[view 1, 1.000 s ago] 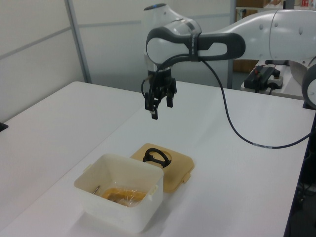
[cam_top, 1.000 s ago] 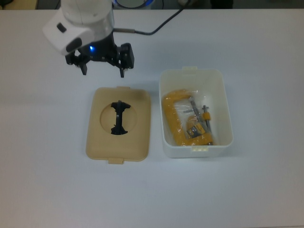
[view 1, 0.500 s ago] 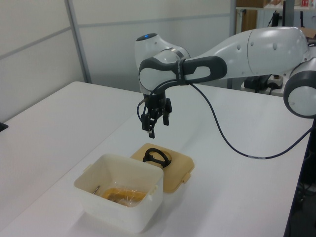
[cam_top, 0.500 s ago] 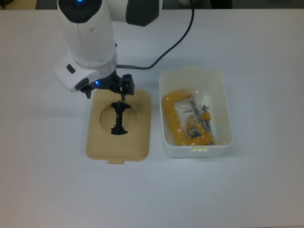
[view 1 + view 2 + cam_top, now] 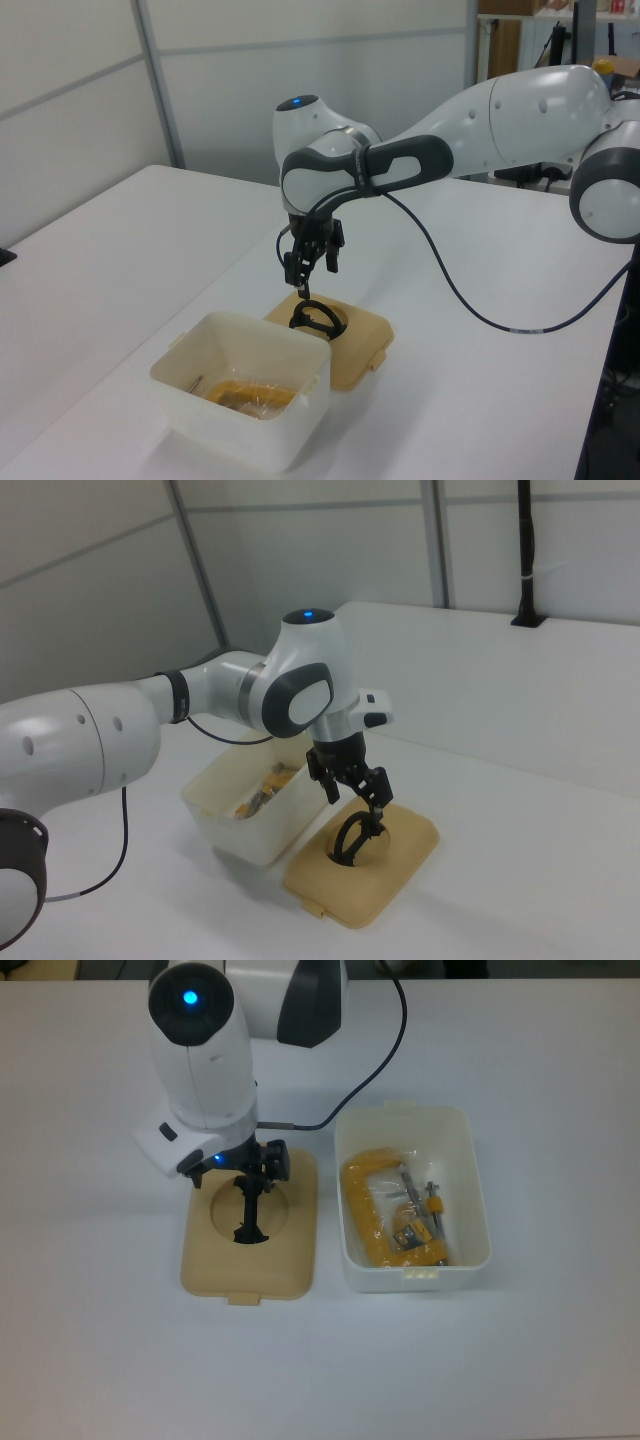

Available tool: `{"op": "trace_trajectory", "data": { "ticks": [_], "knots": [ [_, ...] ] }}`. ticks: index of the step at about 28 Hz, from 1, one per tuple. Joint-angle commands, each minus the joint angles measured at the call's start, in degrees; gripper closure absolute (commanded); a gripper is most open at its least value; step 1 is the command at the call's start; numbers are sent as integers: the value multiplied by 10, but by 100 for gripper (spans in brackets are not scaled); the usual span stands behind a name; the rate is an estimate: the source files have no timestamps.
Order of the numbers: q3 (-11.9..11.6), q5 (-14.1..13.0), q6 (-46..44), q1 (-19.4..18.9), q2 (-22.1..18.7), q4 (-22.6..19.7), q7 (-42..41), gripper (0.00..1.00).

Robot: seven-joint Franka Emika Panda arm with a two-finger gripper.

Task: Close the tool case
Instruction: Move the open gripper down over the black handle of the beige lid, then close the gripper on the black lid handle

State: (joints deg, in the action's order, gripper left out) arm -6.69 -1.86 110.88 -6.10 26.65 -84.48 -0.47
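Left view, near to far: white box (image 5: 243, 400) of the tool case nearest the camera, open top, yellow clamp in a clear bag (image 5: 395, 1215) inside. Just beyond it, at about 1 o'clock, the tan lid (image 5: 340, 340) lies flat on the worktop (image 5: 120, 260), touching or nearly touching the box; cannot tell which. Black handle (image 5: 312, 317) stands up from the lid's round recess

End effector (image 5: 307, 273) hangs directly over the handle, fingers fully open, holding nothing; one fingertip is at the top of the handle loop

Top view: lid at 9 o'clock from the box, lying parallel to it

Judgement: lid looks like light, stiff moulded plastic; smooth rim gives a poor hold. The handle loop is the place to grip, across its thin bar. The lid may swing or tilt when lifted by it. The box is light too and could slide if the lid is pressed on off-centre
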Motion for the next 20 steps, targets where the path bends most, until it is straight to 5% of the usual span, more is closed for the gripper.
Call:
{"op": "trace_trajectory", "data": {
  "ticks": [1,7,12,13,14,19,20],
  "knots": [
    [-1,12,21,-16,5,-17,8,0],
    [0,24,27,-17,16,-16,25,4],
    [0,24,36,-19,23,-16,35,22],
    [0,24,36,-19,24,-16,35,31],
    [0,24,36,-19,25,-16,35,51],
    [0,21,36,-20,25,-14,44,97],
    [0,20,36,-20,25,-13,48,100]
  ]
}}
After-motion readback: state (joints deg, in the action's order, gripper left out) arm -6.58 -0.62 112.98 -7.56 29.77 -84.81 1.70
